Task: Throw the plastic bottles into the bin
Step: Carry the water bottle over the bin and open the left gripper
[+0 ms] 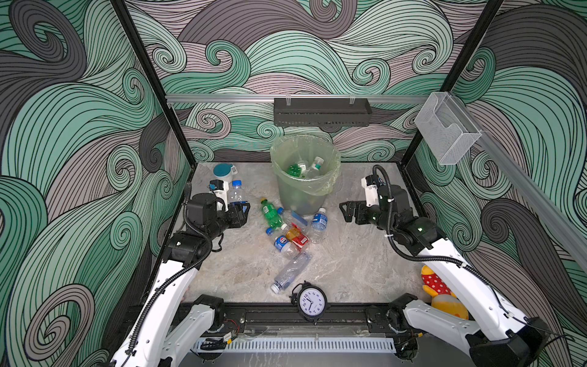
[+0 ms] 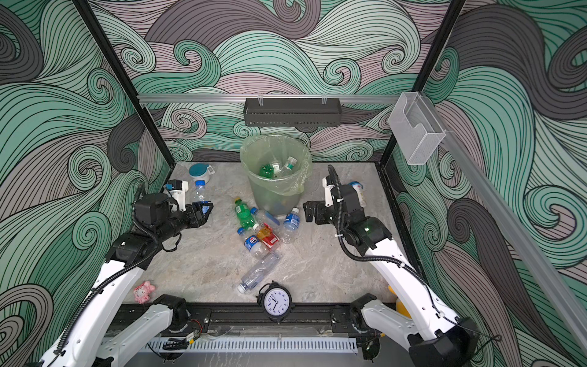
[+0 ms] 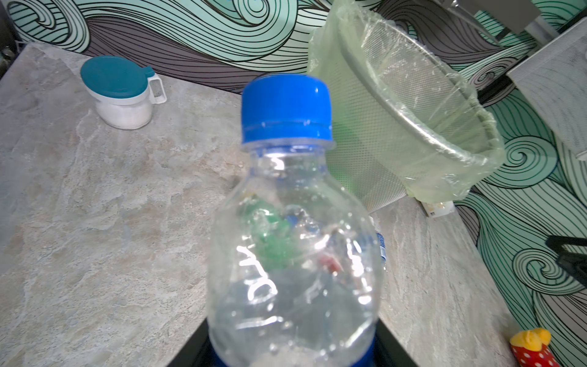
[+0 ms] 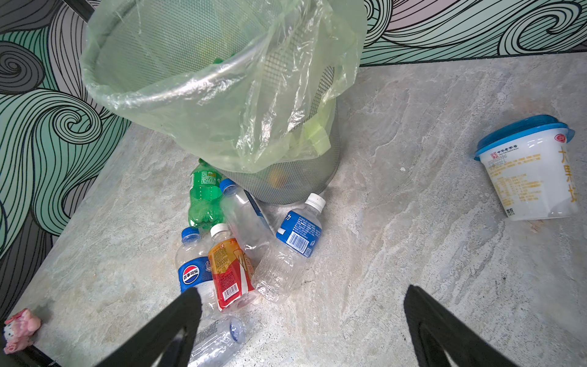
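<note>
Gripping blue-capped bottle [image 1: 236,192] upright in left hand [image 1: 243,209], left of bin [image 1: 298,193]; calling, likely, for a carry rightward and back over its mouth. Holding right hand [image 1: 346,212] wide open, empty, beside bottles [image 1: 297,236] heaped on worktop [image 1: 349,270] at bin's foot.

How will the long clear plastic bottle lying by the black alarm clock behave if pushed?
The long clear plastic bottle looks empty, so probably light and easily skids. It lies on its side on the marbled table, so it may roll. Its clear walls look thin, likely buckling when squeezed.
</note>
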Robot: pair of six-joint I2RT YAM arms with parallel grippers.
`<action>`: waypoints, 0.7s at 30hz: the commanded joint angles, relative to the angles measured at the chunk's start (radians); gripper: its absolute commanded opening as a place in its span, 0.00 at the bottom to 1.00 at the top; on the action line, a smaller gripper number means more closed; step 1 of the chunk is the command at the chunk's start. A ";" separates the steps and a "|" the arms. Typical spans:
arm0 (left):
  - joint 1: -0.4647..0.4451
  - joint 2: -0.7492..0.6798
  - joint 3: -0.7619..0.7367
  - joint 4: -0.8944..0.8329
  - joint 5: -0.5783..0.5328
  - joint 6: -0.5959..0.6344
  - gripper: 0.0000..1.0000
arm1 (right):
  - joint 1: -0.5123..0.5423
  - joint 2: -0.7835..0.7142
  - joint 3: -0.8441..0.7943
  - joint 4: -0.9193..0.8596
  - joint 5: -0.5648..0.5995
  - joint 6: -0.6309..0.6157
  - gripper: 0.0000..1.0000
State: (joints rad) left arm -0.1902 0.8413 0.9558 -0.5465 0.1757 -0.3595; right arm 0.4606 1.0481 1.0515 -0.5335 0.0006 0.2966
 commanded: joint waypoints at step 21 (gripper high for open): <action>-0.096 0.778 0.893 0.029 0.293 -0.145 0.79 | -0.004 -0.065 -0.060 -0.014 0.017 0.034 1.00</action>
State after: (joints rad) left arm -0.2909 1.7630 1.9331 -0.4847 0.5156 -0.5426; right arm 0.4606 0.9993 1.0069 -0.5362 0.0006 0.3225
